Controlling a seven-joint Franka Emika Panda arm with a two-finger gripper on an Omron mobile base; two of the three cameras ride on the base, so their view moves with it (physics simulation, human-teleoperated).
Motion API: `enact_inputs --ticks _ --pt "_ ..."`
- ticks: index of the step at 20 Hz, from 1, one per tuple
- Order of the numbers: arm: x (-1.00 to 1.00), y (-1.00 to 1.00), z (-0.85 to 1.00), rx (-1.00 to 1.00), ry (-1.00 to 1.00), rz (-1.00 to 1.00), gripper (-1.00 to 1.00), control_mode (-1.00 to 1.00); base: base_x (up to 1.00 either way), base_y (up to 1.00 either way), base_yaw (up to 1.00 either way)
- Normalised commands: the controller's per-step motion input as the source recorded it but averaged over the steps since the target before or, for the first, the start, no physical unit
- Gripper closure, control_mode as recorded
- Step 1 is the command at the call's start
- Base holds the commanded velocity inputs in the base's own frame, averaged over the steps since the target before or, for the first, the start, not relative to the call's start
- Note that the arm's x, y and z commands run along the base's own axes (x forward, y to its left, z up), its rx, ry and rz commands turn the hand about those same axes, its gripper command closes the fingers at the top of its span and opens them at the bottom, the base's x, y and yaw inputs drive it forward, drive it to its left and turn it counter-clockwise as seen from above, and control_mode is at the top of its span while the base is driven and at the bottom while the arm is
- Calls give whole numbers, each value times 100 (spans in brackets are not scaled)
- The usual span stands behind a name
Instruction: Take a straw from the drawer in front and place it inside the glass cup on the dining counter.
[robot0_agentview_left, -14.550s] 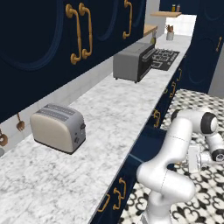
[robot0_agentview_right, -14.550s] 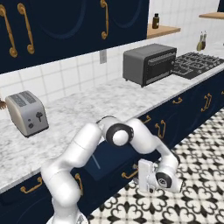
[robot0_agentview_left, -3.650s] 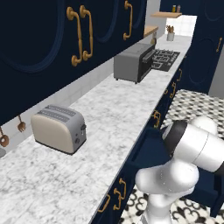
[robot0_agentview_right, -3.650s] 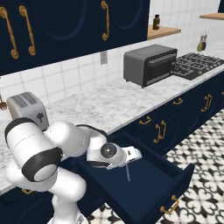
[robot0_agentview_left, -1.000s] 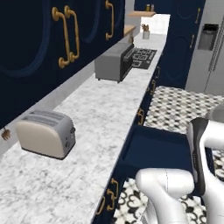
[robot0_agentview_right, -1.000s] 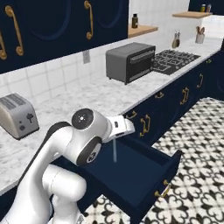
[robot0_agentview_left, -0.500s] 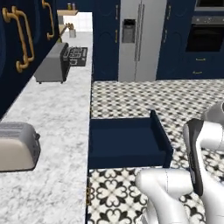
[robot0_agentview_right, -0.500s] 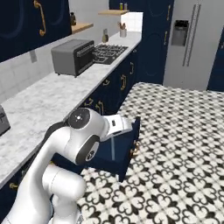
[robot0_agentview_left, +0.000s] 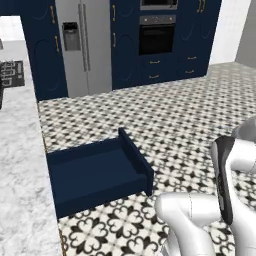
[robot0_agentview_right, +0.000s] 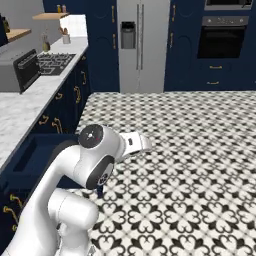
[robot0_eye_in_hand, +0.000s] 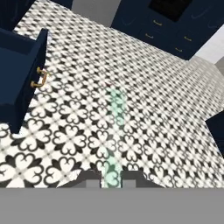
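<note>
Hand view, item one: my gripper (robot0_eye_in_hand: 111, 176) at bottom centre, jaws drawn narrow on a pale green translucent straw (robot0_eye_in_hand: 116, 127) that runs from between the tips up toward mid-frame, over the black-and-white patterned floor (robot0_eye_in_hand: 148, 87). Item two: navy drawer (robot0_eye_in_hand: 26, 74), pulled open, at the left edge with its brass handle (robot0_eye_in_hand: 39, 78) showing. Left base view: same drawer (robot0_agentview_left: 95, 172) lower left, its dark-blue inside bare, beside the marble worktop (robot0_agentview_left: 20, 190). Steel fridge (robot0_agentview_left: 82, 45) upper left.
</note>
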Motion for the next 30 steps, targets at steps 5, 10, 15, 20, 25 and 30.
enact_inputs --ticks 5,10,15,20,25,30 --pt "0 0 0 0 0 0 100 100 34 -49 -37" --pt "0 0 0 0 0 0 100 100 70 -54 -28" --pt "0 0 0 0 0 0 100 100 97 -59 -20" --pt "0 0 0 0 0 0 100 100 100 -62 -16" --pt "0 0 0 0 0 0 100 100 100 -49 -17" --pt "0 0 0 0 0 0 100 100 100 -10 -27"
